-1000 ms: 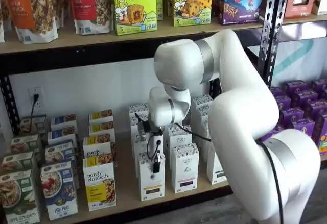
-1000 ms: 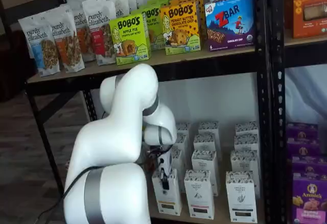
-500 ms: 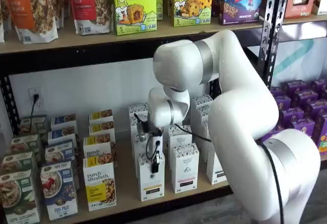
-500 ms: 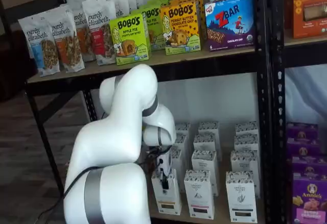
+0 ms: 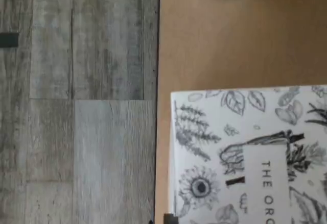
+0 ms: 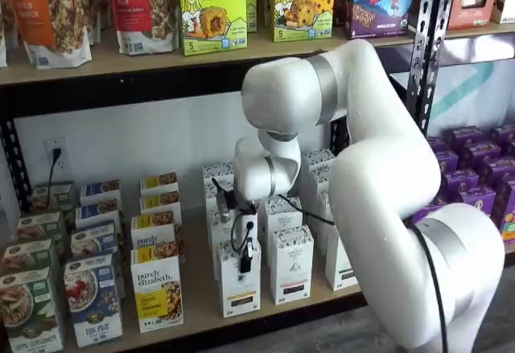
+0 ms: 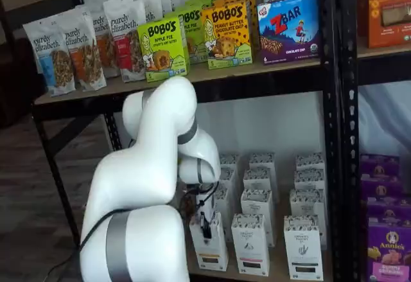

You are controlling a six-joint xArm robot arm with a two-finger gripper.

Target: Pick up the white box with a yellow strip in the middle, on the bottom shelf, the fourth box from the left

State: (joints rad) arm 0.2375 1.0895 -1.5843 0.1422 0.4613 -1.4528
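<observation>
White box with a yellow strip (image 6: 239,282) stands at the front of the bottom shelf (image 6: 201,309), beside a like carton with a pink strip (image 6: 291,266). Gripper (image 6: 245,264) clamped on its top in both shelf views; wrist view shows its leaf-print lid.

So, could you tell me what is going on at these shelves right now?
The white arm has reached down to the bottom shelf and its gripper has its jaws shut on the white box with a yellow strip, the front carton in its row. Both shelf views show the box held at its top, with the neighbouring white cartons standing beside it. The wrist view shows the box's printed top close up.
</observation>
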